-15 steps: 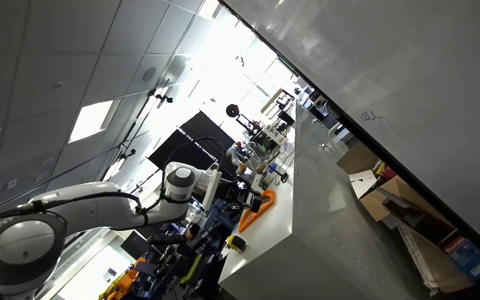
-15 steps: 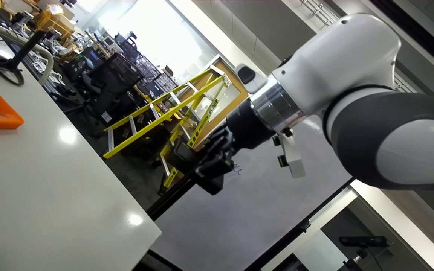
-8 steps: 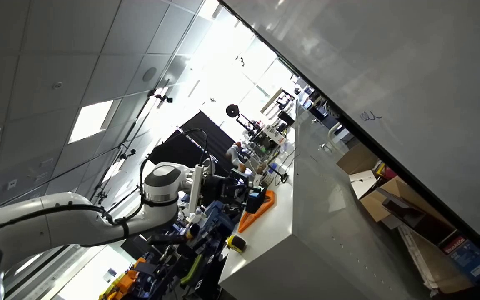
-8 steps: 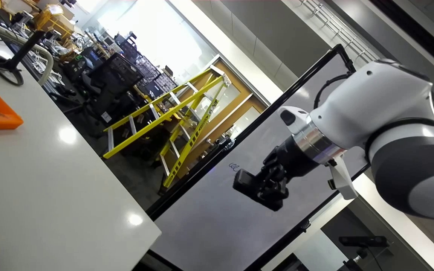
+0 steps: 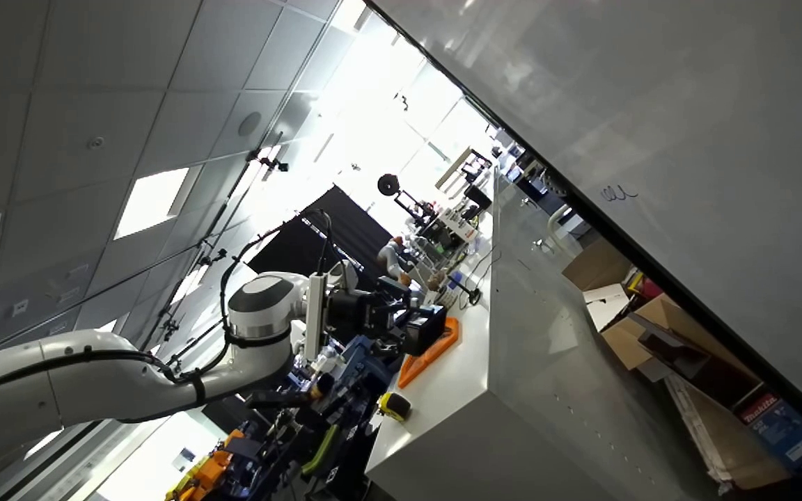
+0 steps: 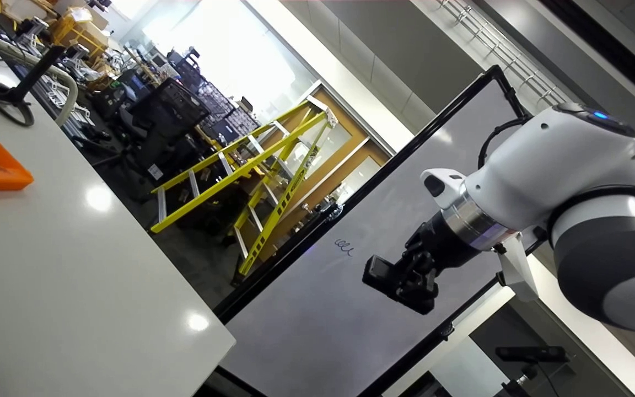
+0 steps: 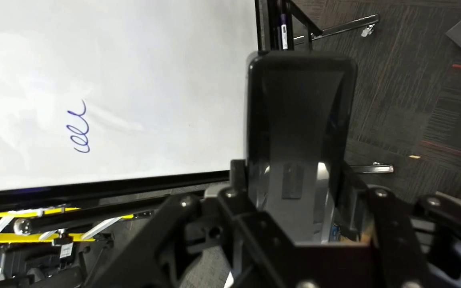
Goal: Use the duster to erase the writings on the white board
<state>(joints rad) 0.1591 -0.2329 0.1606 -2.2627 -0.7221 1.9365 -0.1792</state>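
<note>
The black duster (image 7: 300, 104) is clasped between the fingers of my gripper (image 7: 294, 180), which is shut on it. In the wrist view it overlaps the bottom right of the white board (image 7: 154, 60), whose dark border runs along two sides. A blue looping scribble (image 7: 78, 128) stands on the board, to the left of the duster. Both exterior views show the scribble as well, on the board (image 5: 721, 139). Duster (image 6: 400, 284) and gripper hang in the air, apart from the board, with the scribble uncovered beside them in an exterior view.
A pale counter (image 6: 102, 264) carries an orange triangular piece (image 5: 436, 355), a yellow-black tape measure (image 5: 395, 406) and a black stand (image 6: 25, 91). Cardboard boxes (image 5: 658, 327) lie near the board's edge. Behind it rises a yellow ladder (image 6: 262, 171). A marker (image 7: 283, 34) rests on the board's ledge.
The arm has swung, carrying the duster rightward and slightly down in an exterior view, so the scribble it partly covered now shows whole. The grip and the scribble look the same.
</note>
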